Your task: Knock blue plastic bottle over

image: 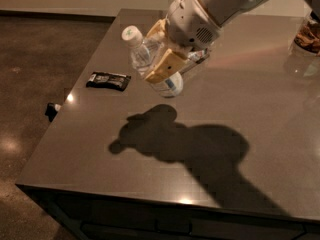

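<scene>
The blue plastic bottle is clear, with a white cap bearing a green mark and a blue-and-white label near its base. It is tilted, cap to the upper left, and held off the brown table; its shadow falls on the tabletop below. My gripper is shut around the bottle's middle. One tan finger crosses in front of the bottle and the other shows behind it. The white arm reaches in from the upper right.
A black packet lies on the table left of the bottle. A glass jar stands at the far right edge. A small dark object sits by the table's left edge. Dark floor lies to the left.
</scene>
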### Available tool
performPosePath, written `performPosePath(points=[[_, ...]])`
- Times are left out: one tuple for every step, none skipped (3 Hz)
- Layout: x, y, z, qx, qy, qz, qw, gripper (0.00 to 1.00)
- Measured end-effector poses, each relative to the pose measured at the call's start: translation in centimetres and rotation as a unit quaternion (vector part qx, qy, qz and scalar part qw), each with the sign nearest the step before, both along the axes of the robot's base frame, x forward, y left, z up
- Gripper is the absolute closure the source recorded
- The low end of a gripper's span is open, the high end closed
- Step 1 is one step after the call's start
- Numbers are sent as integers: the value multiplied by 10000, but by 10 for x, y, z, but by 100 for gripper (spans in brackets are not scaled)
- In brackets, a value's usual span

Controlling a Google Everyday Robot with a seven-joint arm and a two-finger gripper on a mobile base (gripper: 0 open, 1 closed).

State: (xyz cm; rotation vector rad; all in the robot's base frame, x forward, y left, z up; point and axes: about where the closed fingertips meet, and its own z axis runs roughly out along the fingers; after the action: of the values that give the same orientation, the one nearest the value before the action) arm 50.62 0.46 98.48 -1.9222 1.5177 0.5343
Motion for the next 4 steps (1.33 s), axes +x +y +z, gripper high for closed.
performPosePath(points=[[9, -23, -5, -618, -372, 45, 9974, 100], [18, -56, -18, -1499, -745, 90, 9859, 100], [23, -75, -27, -1983, -892, 85, 9760, 100], [24, -91, -44, -2441, -929, 87, 9652, 100]])
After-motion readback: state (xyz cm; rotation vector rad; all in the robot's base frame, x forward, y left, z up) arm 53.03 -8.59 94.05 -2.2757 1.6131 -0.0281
